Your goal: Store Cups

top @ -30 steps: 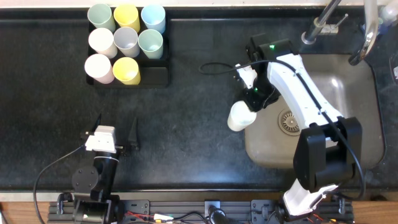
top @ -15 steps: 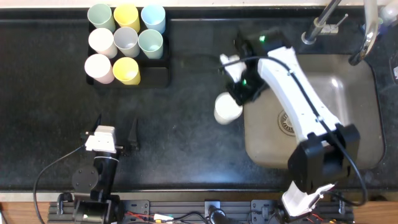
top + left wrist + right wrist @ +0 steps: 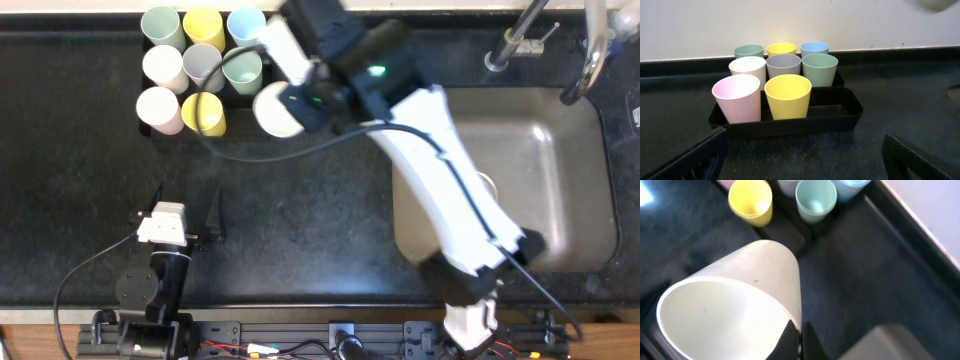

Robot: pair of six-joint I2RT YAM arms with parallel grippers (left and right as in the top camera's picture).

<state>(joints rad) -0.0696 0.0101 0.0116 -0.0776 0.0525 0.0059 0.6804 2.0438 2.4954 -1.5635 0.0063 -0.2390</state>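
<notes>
Pinching the wall of a white plastic cup [image 3: 277, 110] at its rim, right gripper [image 3: 800, 342] has its fingertips in view. Cup is lifted and tilted, near the bare corner slot of the black plastic tray [image 3: 255, 122]; can't tell if it is directly over the slot. White right arm [image 3: 440, 150] covers part of the stainless steel sink [image 3: 560, 180], well apart from tray. Pale blurred shape [image 3: 940, 4] cut off at a corner, unidentifiable. Eight pastel plastic cups [image 3: 788, 95] stand upright in tray. Left gripper [image 3: 187, 208] spread wide, holding nothing, facing tray, well apart from it. Black speckled countertop [image 3: 80, 150] bears tray. White wall [image 3: 865, 25] behind tray.
</notes>
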